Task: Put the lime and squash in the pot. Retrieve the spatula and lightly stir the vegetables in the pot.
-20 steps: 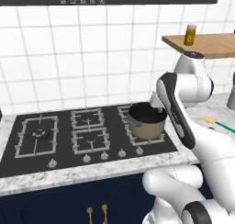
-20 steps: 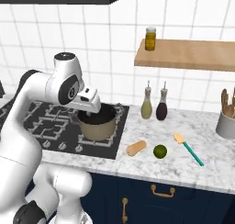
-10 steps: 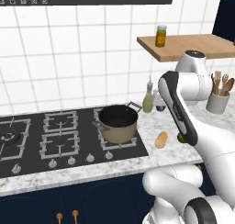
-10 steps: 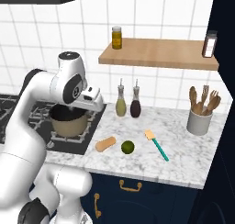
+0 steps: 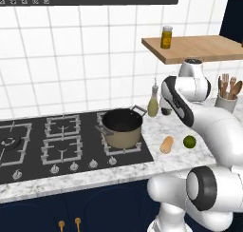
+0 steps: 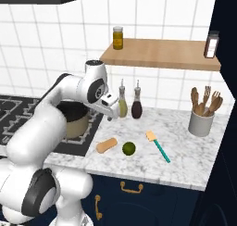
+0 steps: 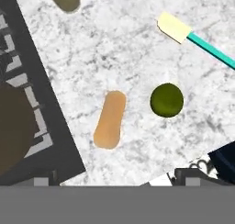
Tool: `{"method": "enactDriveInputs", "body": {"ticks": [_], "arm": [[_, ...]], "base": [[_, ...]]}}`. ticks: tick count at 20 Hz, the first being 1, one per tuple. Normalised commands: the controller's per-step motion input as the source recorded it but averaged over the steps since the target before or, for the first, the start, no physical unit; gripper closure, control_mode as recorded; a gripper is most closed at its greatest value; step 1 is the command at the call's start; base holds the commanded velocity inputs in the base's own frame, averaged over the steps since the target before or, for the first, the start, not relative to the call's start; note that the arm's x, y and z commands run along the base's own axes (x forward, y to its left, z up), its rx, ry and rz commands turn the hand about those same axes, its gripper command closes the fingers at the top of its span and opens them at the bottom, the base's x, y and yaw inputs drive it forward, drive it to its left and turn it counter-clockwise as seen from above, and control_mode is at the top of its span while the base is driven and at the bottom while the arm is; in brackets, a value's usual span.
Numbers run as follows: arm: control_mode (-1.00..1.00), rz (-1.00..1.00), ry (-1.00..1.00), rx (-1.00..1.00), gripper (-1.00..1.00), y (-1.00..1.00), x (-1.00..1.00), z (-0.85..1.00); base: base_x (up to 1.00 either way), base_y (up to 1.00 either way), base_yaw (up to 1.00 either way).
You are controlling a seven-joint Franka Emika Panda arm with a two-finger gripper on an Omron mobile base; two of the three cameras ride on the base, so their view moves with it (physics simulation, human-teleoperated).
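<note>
Marble counter, lime and squash both waiting, nothing in the pot yet
I have the gripper (image 6: 110,115) high over the counter (image 6: 185,160) with its jaws spread wide and holding nothing; the lime (image 7: 166,100) lies just beside the squash (image 7: 109,119), both near the front edge, the pot (image 5: 122,127) stands on the hob's right end, and the spatula (image 6: 157,146) lies further toward the right edge. To do the pick well I judge I should drop straight down over the lime, centre it between the jaws, keep clear of the squash, and close gently, since it could roll
</note>
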Motion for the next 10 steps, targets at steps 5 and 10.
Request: {"method": "enactDriveInputs", "body": {"ticks": [5,10], "arm": [[-1.00,-0.16,0.36,0.14,-1.00,-0.78,0.03,-0.63],[-1.00,0.01,0.31,0.04,-1.00,-0.59,0.00,-0.57]], "base": [[0.00,0.00,0.00],[0.00,0.00,0.00]]}}
